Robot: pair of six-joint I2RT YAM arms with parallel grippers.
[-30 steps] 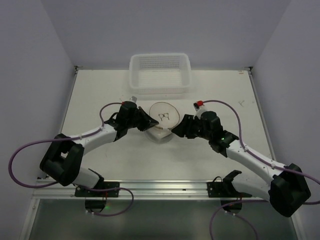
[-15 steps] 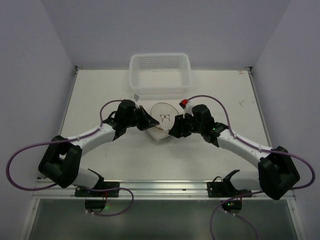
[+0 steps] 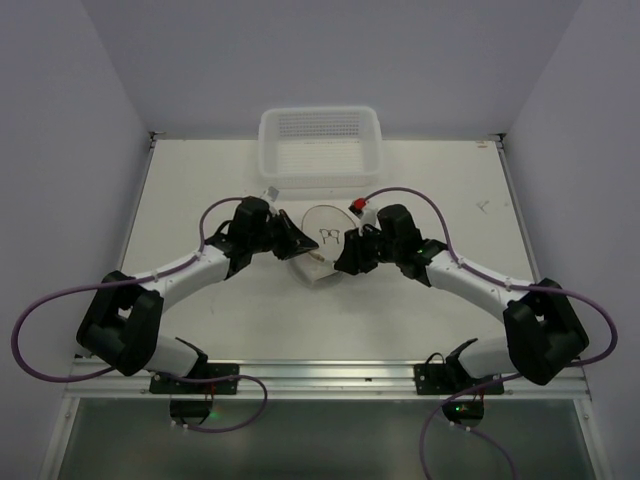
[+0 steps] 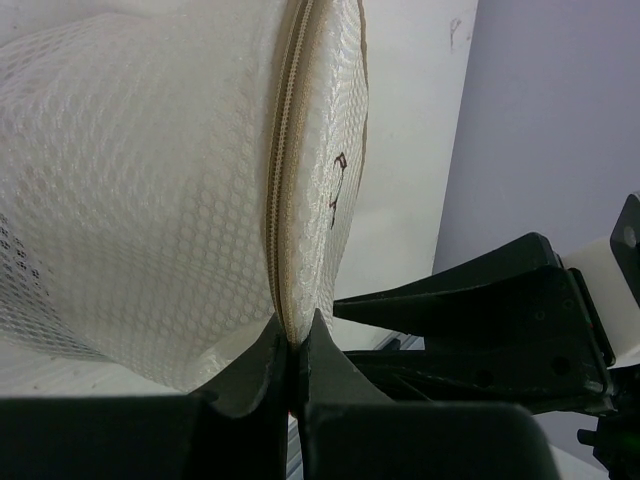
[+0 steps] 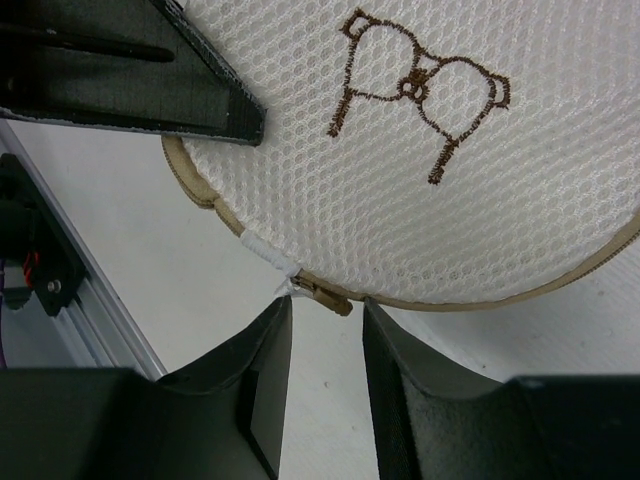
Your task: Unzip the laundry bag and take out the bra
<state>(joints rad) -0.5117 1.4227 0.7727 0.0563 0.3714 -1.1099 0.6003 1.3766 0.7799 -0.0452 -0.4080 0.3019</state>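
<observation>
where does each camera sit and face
top external: above, behind the robot, looking down at the table; left arm and right arm show
left wrist: on left arm, facing the laundry bag; left claw shows, shut
right wrist: on right arm, facing the bra icon; right claw shows, open
shared: both wrists see the laundry bag

One laundry bag (image 3: 330,225), one basket (image 3: 266,140), one table (image 3: 200,190) and two end effectors (image 3: 299,249) (image 3: 339,264).
</observation>
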